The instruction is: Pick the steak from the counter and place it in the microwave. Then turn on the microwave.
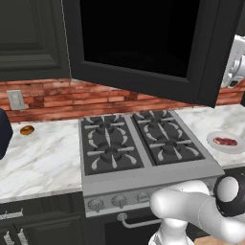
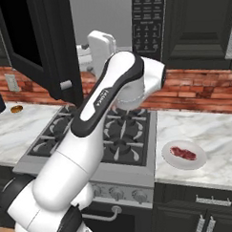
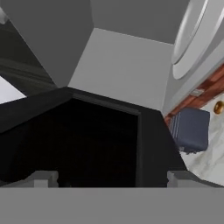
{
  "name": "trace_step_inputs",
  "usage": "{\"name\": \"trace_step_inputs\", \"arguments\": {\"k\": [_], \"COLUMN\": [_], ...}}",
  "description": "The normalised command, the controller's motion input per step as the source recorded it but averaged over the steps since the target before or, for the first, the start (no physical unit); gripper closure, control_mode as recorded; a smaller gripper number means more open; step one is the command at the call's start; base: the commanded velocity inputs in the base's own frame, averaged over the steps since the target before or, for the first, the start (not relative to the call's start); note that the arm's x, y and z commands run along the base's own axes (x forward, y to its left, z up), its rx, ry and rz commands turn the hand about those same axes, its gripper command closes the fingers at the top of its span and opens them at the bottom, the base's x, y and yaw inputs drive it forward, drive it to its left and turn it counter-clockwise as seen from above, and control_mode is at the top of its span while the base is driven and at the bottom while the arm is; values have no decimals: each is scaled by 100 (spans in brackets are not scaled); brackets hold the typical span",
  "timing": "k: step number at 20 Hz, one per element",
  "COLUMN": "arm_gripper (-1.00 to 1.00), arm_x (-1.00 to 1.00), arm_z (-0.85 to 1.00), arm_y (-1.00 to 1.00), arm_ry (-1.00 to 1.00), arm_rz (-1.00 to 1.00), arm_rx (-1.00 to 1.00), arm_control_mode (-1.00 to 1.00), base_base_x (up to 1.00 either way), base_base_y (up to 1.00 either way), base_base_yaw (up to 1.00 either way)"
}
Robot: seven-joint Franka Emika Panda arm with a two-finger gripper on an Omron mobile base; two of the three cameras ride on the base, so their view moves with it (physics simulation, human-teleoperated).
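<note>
The gripper hangs wide open and empty beside the microwave's swung-open door. Below, right of the stovetop, the steak lies on a plate on the surface.

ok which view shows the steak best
The right base view: the steak lies on a white plate on the counter right of the stove, near and unblocked, its red colour plain. The left base view has it smaller, at the right edge.
</note>
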Motion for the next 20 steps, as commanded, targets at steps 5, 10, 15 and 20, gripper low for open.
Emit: {"name": "trace_step_inputs", "arguments": {"k": [5,10,15,20], "arm_gripper": [-100,-100,-100,-100], "arm_x": [-37,-29,-26,-37], "arm_z": [4,2,0,0], "arm_y": [10,16,15,5], "arm_ry": [-2,0,0,0], "arm_rz": [8,3,4,6], "arm_rx": [-5,-5,-3,0], "arm_control_mode": [-100,-100,-100,-100], "base_base_x": [0,0,0,0], "base_base_y": [0,0,0,0], "base_base_yaw": [0,0,0,0]}}
